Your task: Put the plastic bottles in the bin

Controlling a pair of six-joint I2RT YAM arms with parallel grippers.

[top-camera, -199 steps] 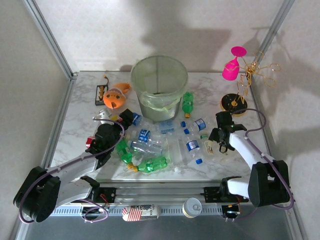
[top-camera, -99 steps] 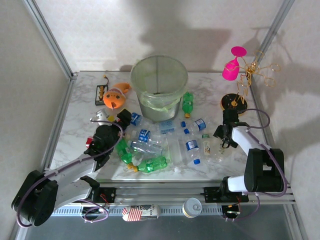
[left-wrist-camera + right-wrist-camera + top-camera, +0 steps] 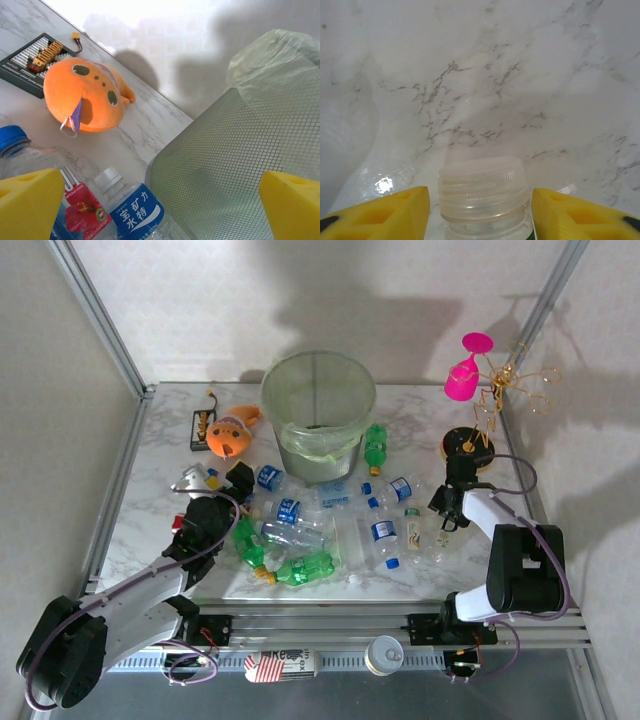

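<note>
Alignment between the right fingers (image 3: 380, 215) and the clear-capped bottle (image 3: 484, 185) is what the coming move turns on. In the right wrist view the bottle's pale cap sits squarely between the two yellow fingers. Its long axis runs across their length with the cap pointing away from the wrist, so any squeeze comes across the neck rather than end-on. The fingers stand apart on either side of the cap. A strip of marble worktop (image 3: 485, 75) shows on the left and only a sliver on the right, and we see no firm clamp yet. We judge the step in hand to be taking hold of this bottle, which from above lies at the right edge of the scatter, well apart from the bin (image 3: 268, 400). The bin stands at the back centre, so from these fingers it lies away to the left and farther back, beyond several other bottles. The right arm is plainly the nearer one for this pick. The left fingers (image 3: 30, 205) are spread wide and hold nothing. A blue-labelled bottle (image 3: 129, 212) lies ahead in the gap between them, with the bin's mesh wall close behind it, so that arm looks better placed for the bottles on its own side.
</note>
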